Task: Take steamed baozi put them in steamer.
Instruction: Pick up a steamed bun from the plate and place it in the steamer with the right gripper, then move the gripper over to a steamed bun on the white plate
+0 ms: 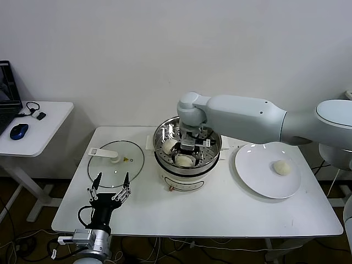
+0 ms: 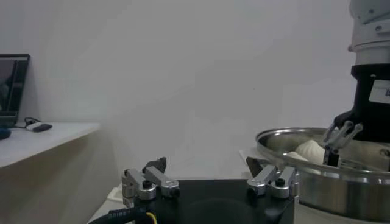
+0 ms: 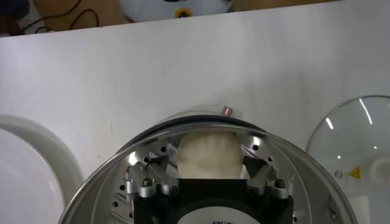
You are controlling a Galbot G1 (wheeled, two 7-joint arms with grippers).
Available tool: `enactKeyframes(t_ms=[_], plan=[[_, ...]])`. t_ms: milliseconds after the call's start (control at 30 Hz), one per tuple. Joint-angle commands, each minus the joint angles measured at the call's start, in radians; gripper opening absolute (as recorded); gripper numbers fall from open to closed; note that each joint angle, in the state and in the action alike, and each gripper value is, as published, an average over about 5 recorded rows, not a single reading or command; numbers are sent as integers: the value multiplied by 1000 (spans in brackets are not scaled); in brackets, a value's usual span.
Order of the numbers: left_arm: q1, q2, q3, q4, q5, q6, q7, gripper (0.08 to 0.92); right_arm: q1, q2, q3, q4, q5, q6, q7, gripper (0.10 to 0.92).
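Three baozi (image 1: 170,146) in steamer (image 1: 212,155) beneath open right gripper (image 1: 187,153), one on plate (image 1: 253,170).

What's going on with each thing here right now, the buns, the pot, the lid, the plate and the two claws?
steamer: uncovered, three baozi inside.
baozi between the fingers: resting on the steamer floor.
baozi at the steamer's left: lying loose.
baozi on the plate: waiting, untouched.
plate: holds one baozi.
glass lid: off, flat on the table.
right gripper: open, down in the steamer.
left gripper: open, empty, near the lid.
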Motion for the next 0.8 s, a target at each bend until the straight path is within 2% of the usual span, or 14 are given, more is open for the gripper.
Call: enactKeyframes(t_ms=[33, 467, 800], plan=[[-1, 0, 1, 1, 0, 1, 0, 823, 9, -4, 5, -10, 6, 25, -1, 821], [-2, 0, 8, -5, 1, 4, -1, 823, 130, -52, 20, -97, 97, 64, -5, 823], [-9, 13, 17, -10, 3, 14, 3, 823, 264, -218, -93, -140, 328, -168, -24, 823]])
